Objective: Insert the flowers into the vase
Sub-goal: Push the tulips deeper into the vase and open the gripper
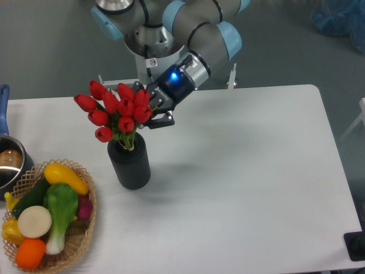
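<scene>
A: Flowers?
B: Stems in the vase, buds leaning toward 10 o'clock.
A: Gripper?
B: At the blooms' 3 o'clock side; jaw state unreadable, fingers partly hidden behind buds.

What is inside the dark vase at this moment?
The flowers stand in the vase: leaves and pale stems enter its mouth, red buds fanned above. The gripper is at the bunch's right side. The lower stems are hidden by the vase wall.
</scene>
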Controlling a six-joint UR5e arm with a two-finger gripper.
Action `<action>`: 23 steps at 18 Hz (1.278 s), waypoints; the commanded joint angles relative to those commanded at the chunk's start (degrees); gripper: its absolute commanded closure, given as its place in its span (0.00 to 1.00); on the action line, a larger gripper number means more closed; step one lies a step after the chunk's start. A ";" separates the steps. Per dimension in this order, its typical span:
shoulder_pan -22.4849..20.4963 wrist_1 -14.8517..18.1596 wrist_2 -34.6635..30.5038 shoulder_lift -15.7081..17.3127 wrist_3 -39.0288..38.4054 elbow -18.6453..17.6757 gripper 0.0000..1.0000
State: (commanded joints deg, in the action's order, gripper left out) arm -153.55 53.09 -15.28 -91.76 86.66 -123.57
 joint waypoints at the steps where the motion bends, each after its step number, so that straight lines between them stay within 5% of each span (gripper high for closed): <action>1: 0.09 0.00 -0.88 -0.18 0.00 -0.09 0.92; 4: 0.53 0.00 -2.03 -0.62 0.00 -0.09 0.87; 8: 0.79 0.00 -2.74 -0.88 0.00 -0.09 0.63; 10: 0.79 0.09 -3.00 -0.88 -0.17 -0.09 0.38; 12: 1.23 0.18 -3.09 -0.88 -0.61 -0.26 0.00; 23: 1.32 0.35 -6.24 0.17 -0.79 0.52 0.00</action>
State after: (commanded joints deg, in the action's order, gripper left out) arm -152.23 53.44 -21.53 -91.59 85.87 -123.05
